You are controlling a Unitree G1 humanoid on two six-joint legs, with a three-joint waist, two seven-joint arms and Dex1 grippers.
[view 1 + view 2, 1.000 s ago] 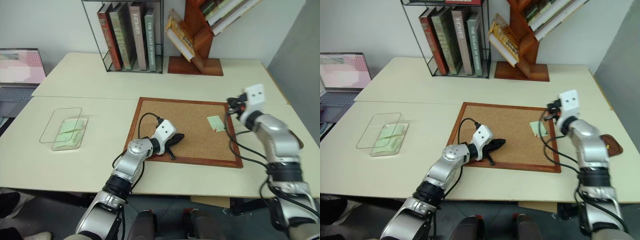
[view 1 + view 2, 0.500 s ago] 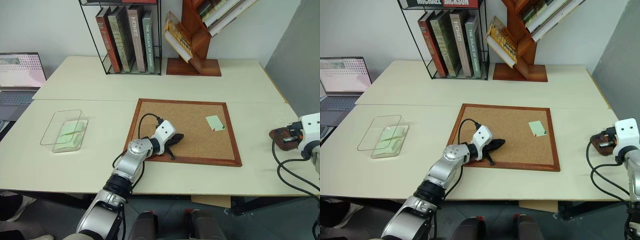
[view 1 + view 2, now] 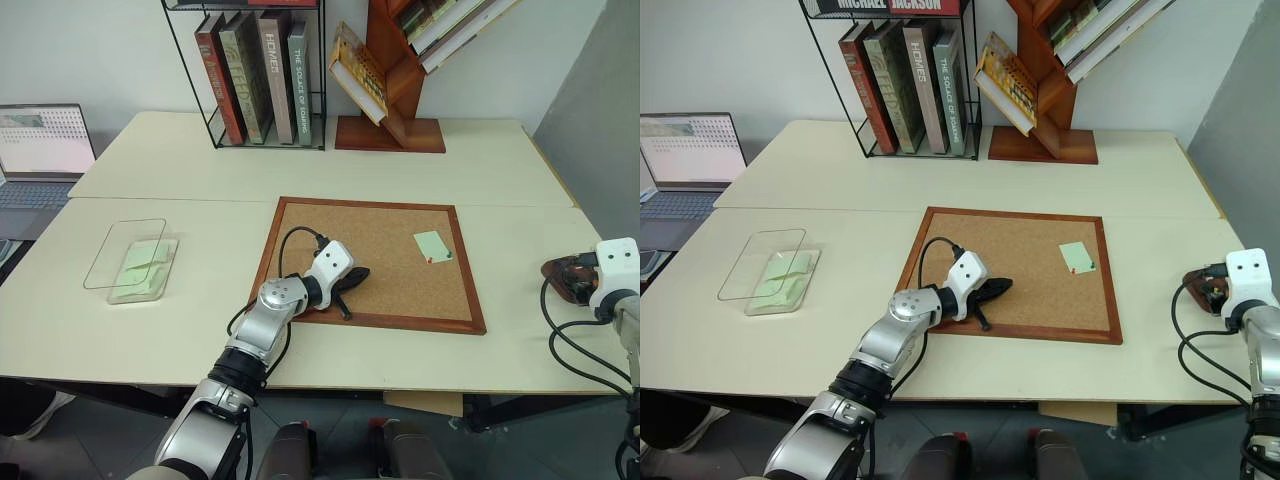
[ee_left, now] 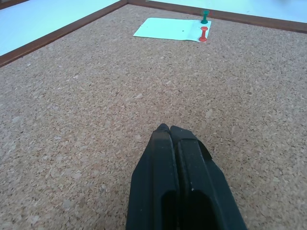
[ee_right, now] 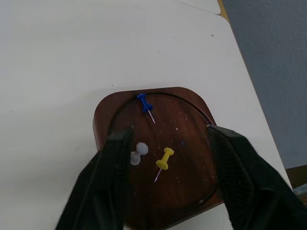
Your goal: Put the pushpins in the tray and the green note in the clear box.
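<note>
Cream tabletop: right gripper (image 5: 168, 177) hangs open, empty, over small dark brown wooden tray (image 5: 187, 143) at right edge w/ yellow pushpin (image 5: 164, 160) inside, already there earlier; left gripper (image 4: 178, 182) shut, empty, idles on corkboard (image 3: 380, 265); pale mint-green paper note (image 3: 432, 245) remains pinned near board's far-right corner.

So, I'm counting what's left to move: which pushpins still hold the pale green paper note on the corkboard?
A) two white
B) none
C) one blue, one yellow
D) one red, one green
D: a red pushpin and a green pushpin stand at the edge of the pale green paper note on the corkboard.
</note>
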